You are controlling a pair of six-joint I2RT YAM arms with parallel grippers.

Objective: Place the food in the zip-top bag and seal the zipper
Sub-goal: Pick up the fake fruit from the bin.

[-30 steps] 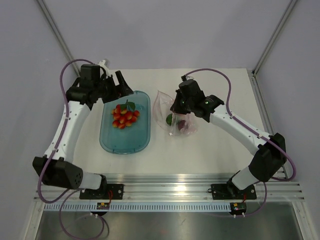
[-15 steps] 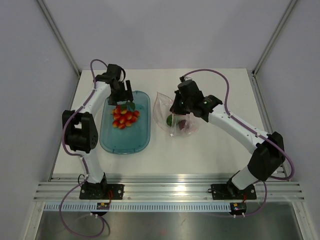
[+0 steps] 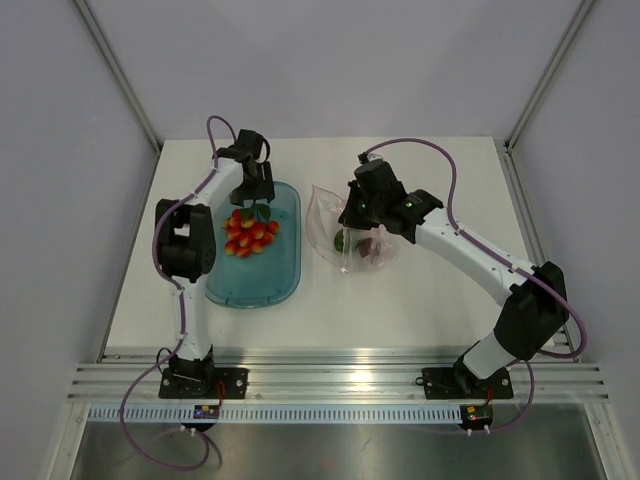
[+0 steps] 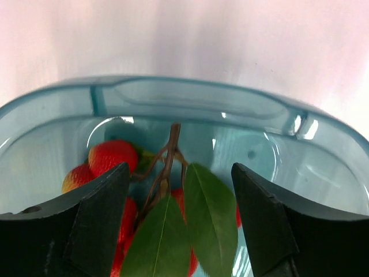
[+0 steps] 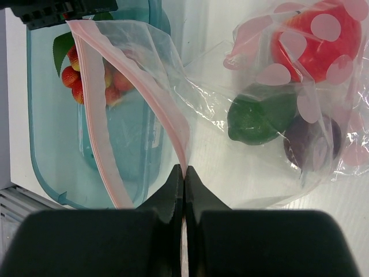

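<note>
The left claw (image 4: 180, 173) hung spread above the far end of the teal tray (image 3: 250, 288), its fingers on either side of the leafy stem of the red fruit cluster (image 3: 250, 233) lying in the tray. The right claw (image 5: 184, 171) was pressed together on the zipper (image 5: 92, 109), pinching the mouth edge of the zip-top bag (image 5: 248, 173). The bag lay on the worktop (image 3: 420, 300) just beside the tray, holding a green piece (image 5: 258, 118), a dark purple piece (image 5: 311, 138) and a red piece (image 5: 311, 46).
</note>
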